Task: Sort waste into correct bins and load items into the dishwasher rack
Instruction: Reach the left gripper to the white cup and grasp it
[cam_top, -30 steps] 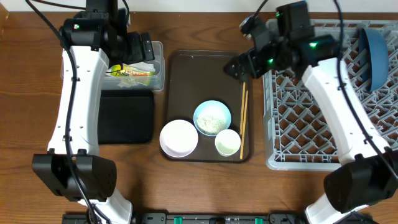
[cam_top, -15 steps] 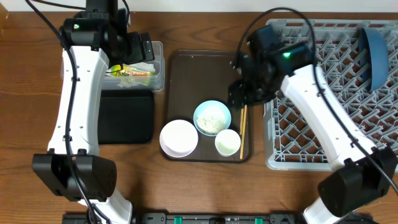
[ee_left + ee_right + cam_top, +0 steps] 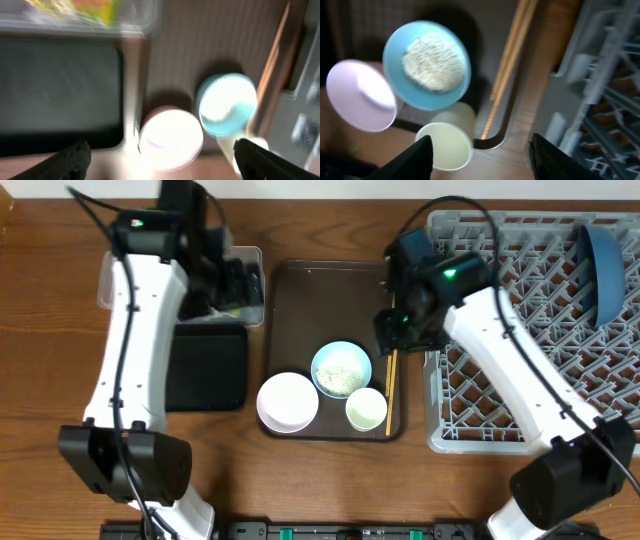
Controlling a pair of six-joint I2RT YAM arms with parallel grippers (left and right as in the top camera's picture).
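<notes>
Above the brown tray's [image 3: 320, 290] right edge, your right jaws hang open and empty over the 2 chopsticks [image 3: 507, 70], apparently lined up for a pinch; your left jaws gape empty near the clear tub [image 3: 252, 256].

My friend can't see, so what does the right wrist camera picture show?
A light blue bowl of white rice sits on a brown tray, with a white bowl and pale cup beside it. Two chopsticks lie nearer the grey rack.
</notes>
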